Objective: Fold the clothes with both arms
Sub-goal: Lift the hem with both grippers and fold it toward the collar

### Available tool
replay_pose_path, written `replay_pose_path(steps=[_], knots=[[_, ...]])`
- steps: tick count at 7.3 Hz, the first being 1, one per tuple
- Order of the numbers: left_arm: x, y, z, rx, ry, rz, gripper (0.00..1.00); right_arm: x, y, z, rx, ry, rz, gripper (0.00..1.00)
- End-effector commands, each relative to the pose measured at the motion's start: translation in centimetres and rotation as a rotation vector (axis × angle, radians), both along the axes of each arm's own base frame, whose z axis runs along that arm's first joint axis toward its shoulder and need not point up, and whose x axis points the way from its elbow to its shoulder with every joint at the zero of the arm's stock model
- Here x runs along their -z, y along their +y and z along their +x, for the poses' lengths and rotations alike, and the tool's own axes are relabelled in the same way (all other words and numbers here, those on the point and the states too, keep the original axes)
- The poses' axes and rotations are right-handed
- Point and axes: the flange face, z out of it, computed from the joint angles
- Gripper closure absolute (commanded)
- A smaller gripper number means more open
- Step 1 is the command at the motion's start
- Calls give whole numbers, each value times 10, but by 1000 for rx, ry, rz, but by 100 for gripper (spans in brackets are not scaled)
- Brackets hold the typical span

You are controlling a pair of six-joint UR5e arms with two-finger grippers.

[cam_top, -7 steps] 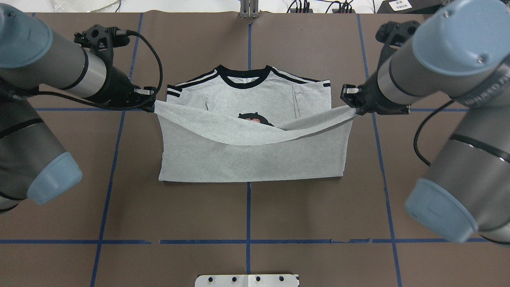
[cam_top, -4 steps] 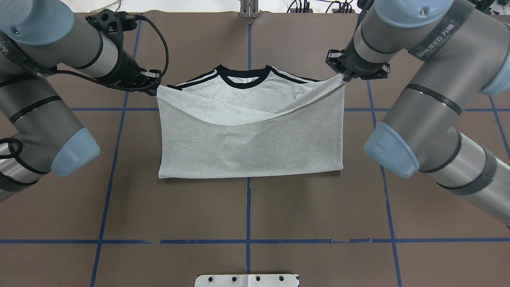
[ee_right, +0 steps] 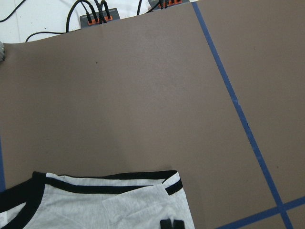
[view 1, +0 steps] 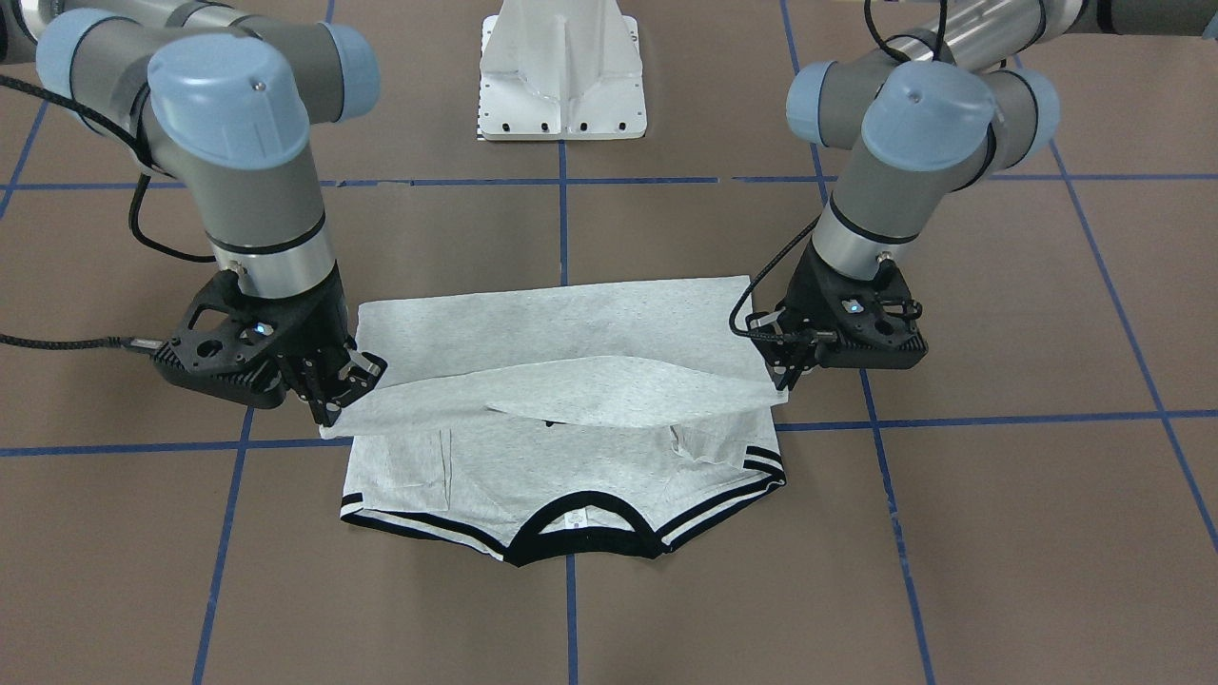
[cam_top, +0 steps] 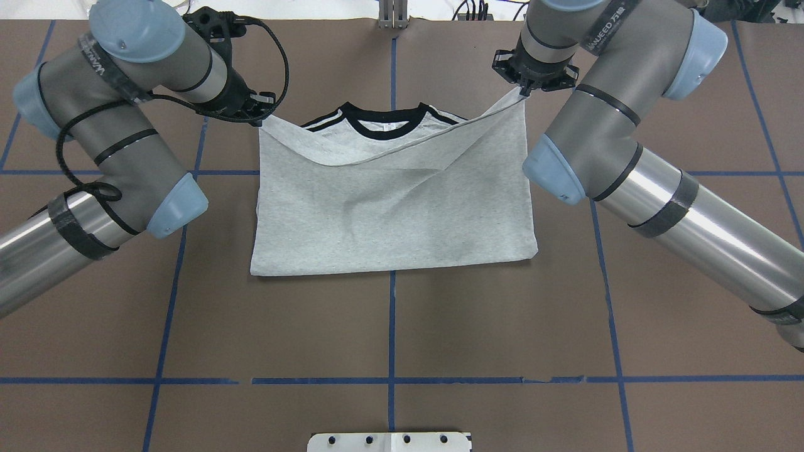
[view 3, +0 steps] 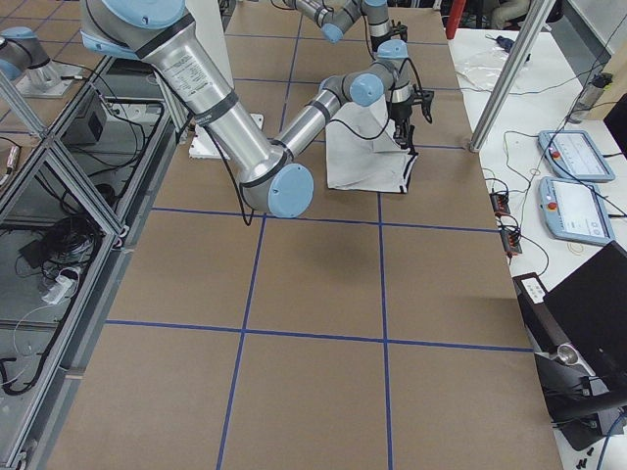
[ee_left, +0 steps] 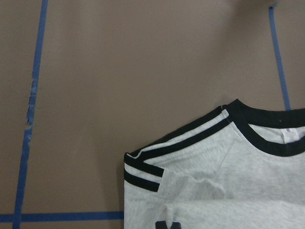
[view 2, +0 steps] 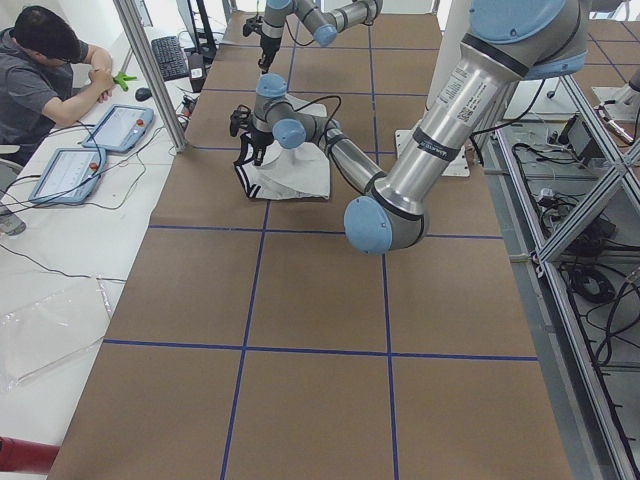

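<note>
The light grey T-shirt (cam_top: 389,213) lies flat on the table with its black collar (cam_top: 383,122) at the far side. Its lower half is folded up towards the collar. My left gripper (cam_top: 259,119) is shut on one hem corner, just beside the striped shoulder. My right gripper (cam_top: 522,91) is shut on the other hem corner, held a little higher and farther. In the front view the raised hem (view 1: 571,381) sags between the left gripper (view 1: 782,381) and the right gripper (view 1: 328,414). The print is hidden under the fold. The left wrist view shows the shoulder stripes (ee_left: 181,148).
The brown table cover carries a grid of blue tape lines (cam_top: 391,326). The white pedestal base (view 1: 561,76) stands at the near edge. Cables and plugs (cam_top: 502,9) lie along the far edge. An operator (view 2: 40,70) sits at a side desk with teach pendants (view 2: 120,125).
Both grippers have carried the hem farther away from the robot, towards the collar. The cartoon print, partly showing a second ago, is now covered by the folded half.
</note>
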Motion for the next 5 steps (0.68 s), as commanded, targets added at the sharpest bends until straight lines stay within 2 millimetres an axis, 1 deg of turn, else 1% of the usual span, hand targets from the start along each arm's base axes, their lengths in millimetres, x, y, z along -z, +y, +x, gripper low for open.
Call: replay_pose_path(steps=[1, 2, 4, 5], knots=[[-27, -25, 21, -8, -36, 15, 100, -45, -20, -29, 15, 39, 0, 100], [-35, -27, 25, -24, -49, 19, 100, -64, -21, -46, 17, 65, 8, 100], [-52, -31, 34, -30, -34, 34, 100, -71, -8, -65, 42, 51, 31, 100], [-55, -29, 39, -36, -35, 33, 100, -76, -2, -73, 51, 58, 29, 100]])
